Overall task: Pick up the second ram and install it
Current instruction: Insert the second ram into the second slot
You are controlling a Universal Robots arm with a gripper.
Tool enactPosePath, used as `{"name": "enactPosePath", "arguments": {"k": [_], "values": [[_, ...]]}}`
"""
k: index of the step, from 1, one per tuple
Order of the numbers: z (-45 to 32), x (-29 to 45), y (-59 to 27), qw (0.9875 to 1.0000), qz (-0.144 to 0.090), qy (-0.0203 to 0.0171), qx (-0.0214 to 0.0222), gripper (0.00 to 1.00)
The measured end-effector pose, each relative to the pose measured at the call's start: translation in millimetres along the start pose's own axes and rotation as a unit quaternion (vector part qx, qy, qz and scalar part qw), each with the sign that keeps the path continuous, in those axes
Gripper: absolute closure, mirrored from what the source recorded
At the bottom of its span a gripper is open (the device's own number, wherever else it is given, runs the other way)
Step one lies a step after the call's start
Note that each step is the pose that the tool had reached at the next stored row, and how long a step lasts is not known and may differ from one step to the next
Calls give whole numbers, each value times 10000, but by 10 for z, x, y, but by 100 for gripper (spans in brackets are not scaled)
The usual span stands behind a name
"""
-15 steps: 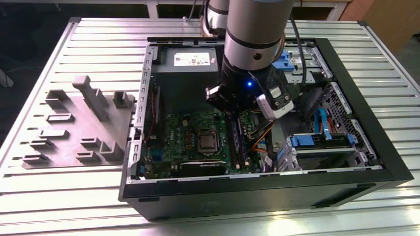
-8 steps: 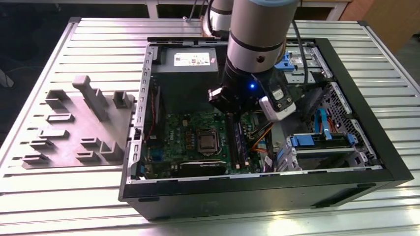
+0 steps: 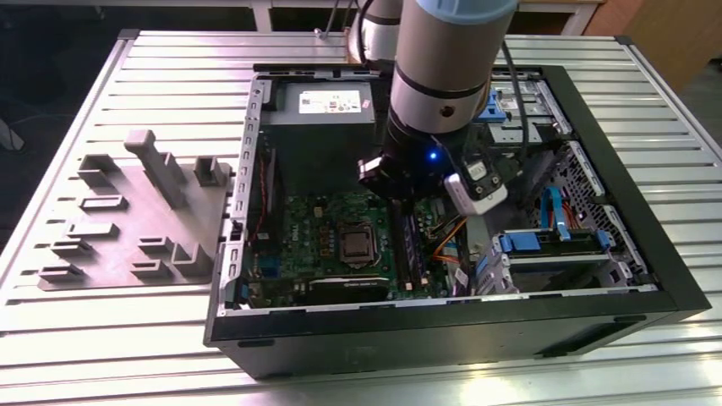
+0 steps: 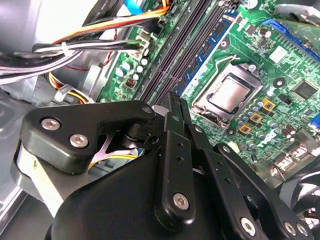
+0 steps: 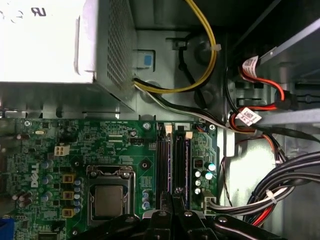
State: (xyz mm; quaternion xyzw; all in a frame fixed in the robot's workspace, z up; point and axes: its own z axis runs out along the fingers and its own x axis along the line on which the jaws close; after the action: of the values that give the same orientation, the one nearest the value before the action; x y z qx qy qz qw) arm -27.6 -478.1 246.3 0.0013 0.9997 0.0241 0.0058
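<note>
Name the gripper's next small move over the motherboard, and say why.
Probably a slight, straight lowering: the gripper, jaws shut, stands tip-first over the long black memory slots beside the processor socket; whether the tips touch them is unclear.

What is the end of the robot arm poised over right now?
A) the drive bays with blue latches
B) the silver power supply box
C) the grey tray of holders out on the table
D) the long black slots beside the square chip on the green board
D: in the first wrist view the gripper hangs directly over the long black memory slots, next to the processor socket on the green motherboard.
</note>
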Motion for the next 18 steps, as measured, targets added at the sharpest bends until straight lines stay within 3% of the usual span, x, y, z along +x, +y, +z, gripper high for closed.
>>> {"name": "enactPosePath", "arguments": {"k": [4,18], "values": [[17,0,-14,9999,102,-5,1,88],[99,-3,-25,10000,82,-4,2,88]]}}
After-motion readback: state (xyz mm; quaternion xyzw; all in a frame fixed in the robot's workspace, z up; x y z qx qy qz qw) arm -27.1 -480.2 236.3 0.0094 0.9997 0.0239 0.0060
